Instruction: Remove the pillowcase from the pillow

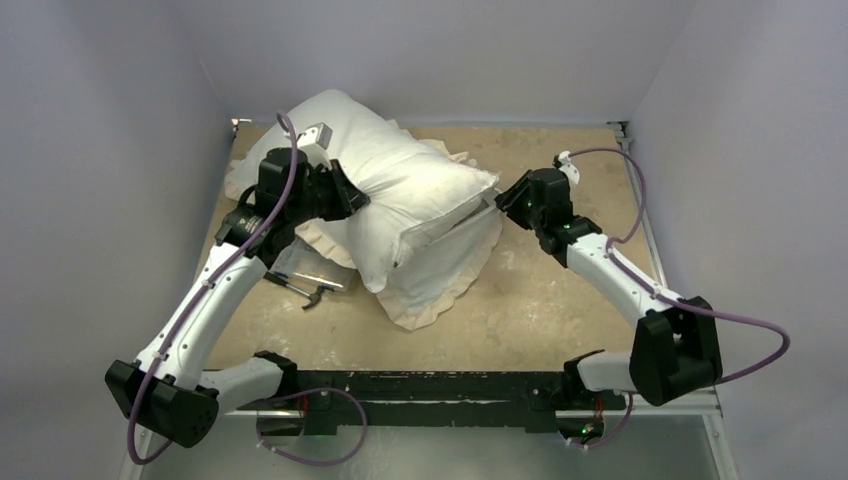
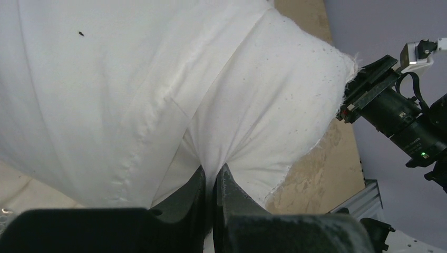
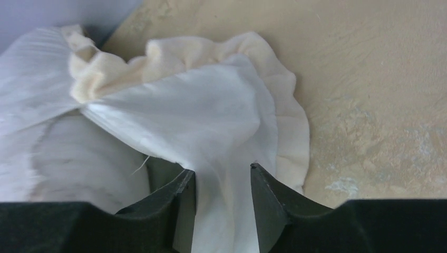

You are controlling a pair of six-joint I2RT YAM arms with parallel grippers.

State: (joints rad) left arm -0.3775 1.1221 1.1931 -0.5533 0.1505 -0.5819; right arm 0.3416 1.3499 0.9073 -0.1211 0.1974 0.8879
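Cream frill, unseen from left wrist, edges pillowcase clamped in left tool

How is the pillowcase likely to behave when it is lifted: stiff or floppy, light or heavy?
Probably floppy: the pillowcase drapes in soft folds at the right gripper. Likely light, as its thin frill lies crumpled on the table. It may drag against the plump pillow.
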